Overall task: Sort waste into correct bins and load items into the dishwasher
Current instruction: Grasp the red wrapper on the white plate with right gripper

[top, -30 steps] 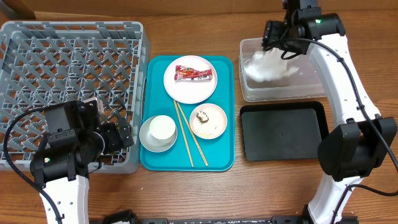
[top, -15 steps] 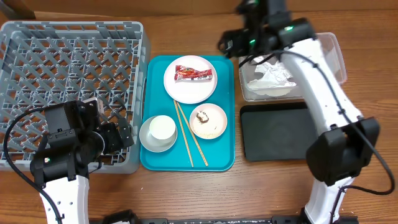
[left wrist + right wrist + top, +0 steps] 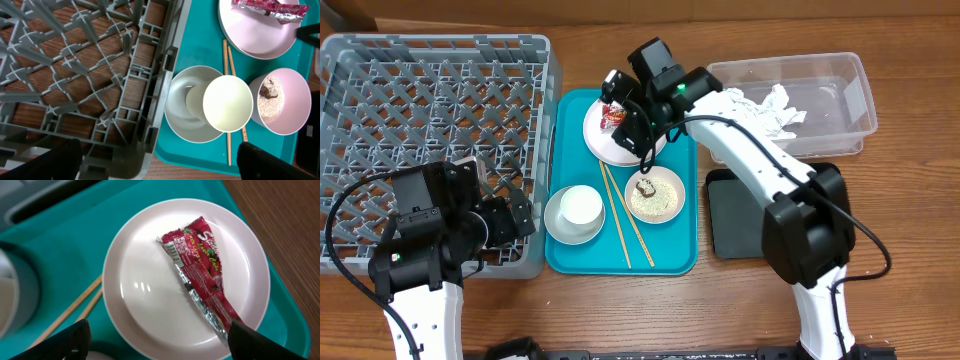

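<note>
Beneath the right arm (image 3: 745,145), wrapper (image 3: 611,118) half-hidden

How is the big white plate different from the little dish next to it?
The plate is bigger and flatter; the little dish is smaller and deeper. The plate holds a red wrapper; the dish holds rice and a brown lump. Both are round and sit on the teal tray.

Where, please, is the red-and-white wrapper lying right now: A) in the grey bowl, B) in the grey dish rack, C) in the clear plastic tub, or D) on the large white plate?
D: the right wrist view shows the wrapper lying flat on the large white plate, which sits on the teal tray.
</note>
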### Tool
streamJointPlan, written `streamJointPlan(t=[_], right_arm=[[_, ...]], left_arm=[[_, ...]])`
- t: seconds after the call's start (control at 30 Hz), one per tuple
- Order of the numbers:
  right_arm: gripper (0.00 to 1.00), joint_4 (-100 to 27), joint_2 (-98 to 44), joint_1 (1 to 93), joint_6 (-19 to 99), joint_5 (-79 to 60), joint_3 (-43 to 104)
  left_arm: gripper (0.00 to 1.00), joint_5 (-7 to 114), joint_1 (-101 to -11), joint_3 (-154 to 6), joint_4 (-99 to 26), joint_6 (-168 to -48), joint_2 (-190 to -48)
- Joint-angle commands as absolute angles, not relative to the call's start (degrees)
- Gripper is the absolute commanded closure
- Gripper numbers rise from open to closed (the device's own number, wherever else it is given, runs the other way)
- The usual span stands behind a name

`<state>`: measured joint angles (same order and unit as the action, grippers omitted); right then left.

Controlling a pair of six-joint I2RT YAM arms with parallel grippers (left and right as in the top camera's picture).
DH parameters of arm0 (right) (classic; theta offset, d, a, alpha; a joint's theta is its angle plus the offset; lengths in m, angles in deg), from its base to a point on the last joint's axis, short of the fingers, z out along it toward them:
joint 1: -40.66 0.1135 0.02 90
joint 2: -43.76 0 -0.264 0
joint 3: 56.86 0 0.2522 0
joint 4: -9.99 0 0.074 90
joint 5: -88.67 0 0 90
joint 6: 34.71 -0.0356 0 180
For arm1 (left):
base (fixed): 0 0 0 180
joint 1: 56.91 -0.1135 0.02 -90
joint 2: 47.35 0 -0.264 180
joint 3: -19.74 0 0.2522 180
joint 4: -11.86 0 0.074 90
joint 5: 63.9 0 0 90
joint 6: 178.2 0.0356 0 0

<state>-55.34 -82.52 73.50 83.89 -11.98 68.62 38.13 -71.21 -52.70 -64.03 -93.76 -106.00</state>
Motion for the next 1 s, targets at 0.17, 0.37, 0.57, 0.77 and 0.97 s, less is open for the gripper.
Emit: streamJointPlan(t=[0.17, 0.37, 0.57, 0.77, 0.97], right_arm=[[0.11, -50.8, -89.23, 73.3, 87.28, -8.16, 68.27], [0.13, -46.47, -91.72, 73.06, 87.23, -5.84, 68.27], [0.13, -44.33, -93.58, 73.04, 87.26, -5.36, 68.27], [0.19, -43.89, -95.19, 72.6, 86.75, -4.99, 68.27], [0.58, -46.03, -95.3, 72.41, 86.58, -4.99, 68.29]], left_arm=[[0.0, 39.05, -71.45, -54.21, -63.81, -92.47, -106.18], [0.0, 39.07, -71.45, -54.21, -63.83, -92.47, -106.18], [0.0, 39.05, -71.45, -54.21, -63.81, -92.47, -106.18], [0.0, 39.07, -71.45, -54.21, -63.83, -92.47, -106.18], [0.0, 39.05, -71.45, -54.21, -63.79, -92.47, -106.18]])
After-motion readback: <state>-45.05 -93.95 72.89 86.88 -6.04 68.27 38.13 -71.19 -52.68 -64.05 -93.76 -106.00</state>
